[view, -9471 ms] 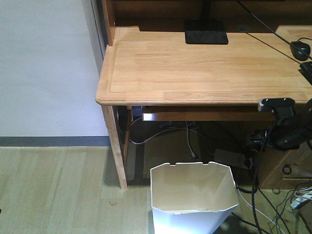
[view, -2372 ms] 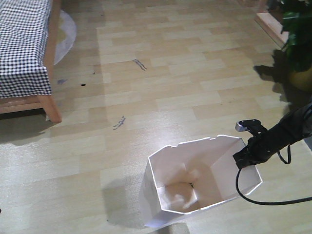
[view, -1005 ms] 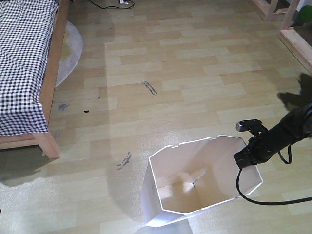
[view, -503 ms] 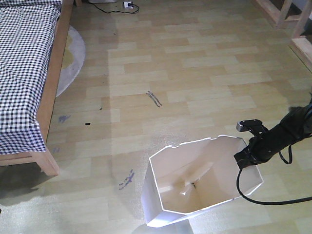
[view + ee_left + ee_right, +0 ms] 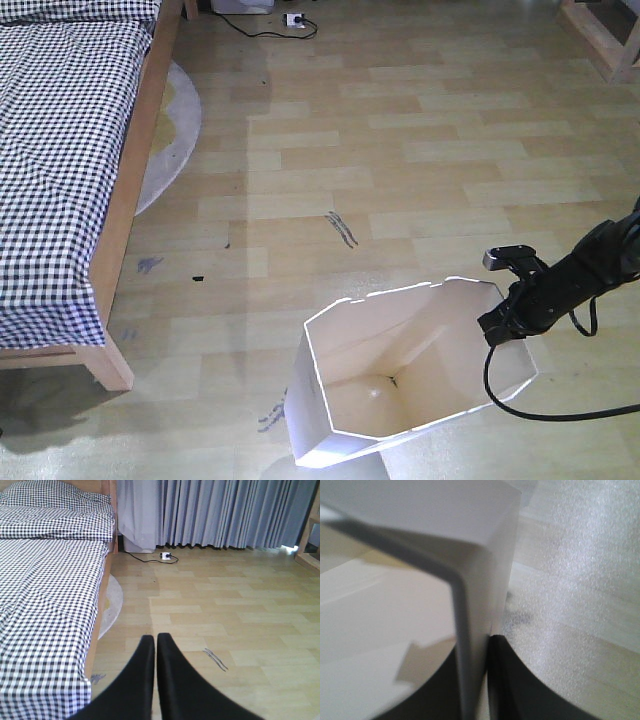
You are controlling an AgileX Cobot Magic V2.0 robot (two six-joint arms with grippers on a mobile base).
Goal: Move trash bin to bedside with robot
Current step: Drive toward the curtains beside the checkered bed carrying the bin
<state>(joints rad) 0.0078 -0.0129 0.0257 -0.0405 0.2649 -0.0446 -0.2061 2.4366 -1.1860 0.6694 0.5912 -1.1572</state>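
your right gripper [image 5: 503, 322] is clenched on the trash bin [image 5: 400, 335], pinching the thin wall at the right-hand corner of its angular rim. in the right wrist view one black finger [image 5: 507, 680] sits outside the white wall and the other lies against the cream inner face, with the wall squeezed between them. the black right arm [image 5: 590, 262] reaches in from the right edge of the front view, and its cable [image 5: 486, 372] loops down across the bin's outer right side.

the bin is low in the front view, near the middle of the bottom edge, with its mouth open upward. its base is just inside the frame, but you cannot tell whether it rests on the floor [image 5: 420, 170].

the bed [image 5: 135, 200] runs along the left side, its checked bedding [image 5: 60, 150] hanging over the light wooden rail. the bin is well apart from the bed's near corner post, off to its right. a pale round rug [image 5: 178, 125] pokes out from under the rail, dark scuff marks [image 5: 342, 228] lie on the boards between bed and bin, and a power strip [image 5: 293, 19] lies at the far edge of the floor.

your left gripper [image 5: 155, 639] is clenched on nothing, fingers pressed together, held over the floor just beside the bed and pointing toward the grey curtains [image 5: 225, 510].
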